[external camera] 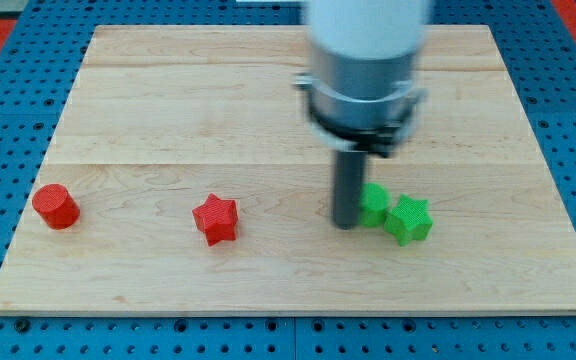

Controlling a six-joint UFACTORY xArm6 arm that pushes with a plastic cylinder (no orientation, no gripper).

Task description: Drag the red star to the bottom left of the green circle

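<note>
The red star (215,218) lies on the wooden board (268,90) left of centre, towards the view's bottom. The green circle (374,204) sits right of centre, partly hidden by my rod. My tip (345,224) rests on the board against the green circle's left side, well to the right of the red star.
A green star (408,219) touches the green circle on its lower right. A red cylinder (56,206) stands near the board's left edge. The arm's grey and white body (366,70) hangs over the board's upper middle. Blue pegboard surrounds the board.
</note>
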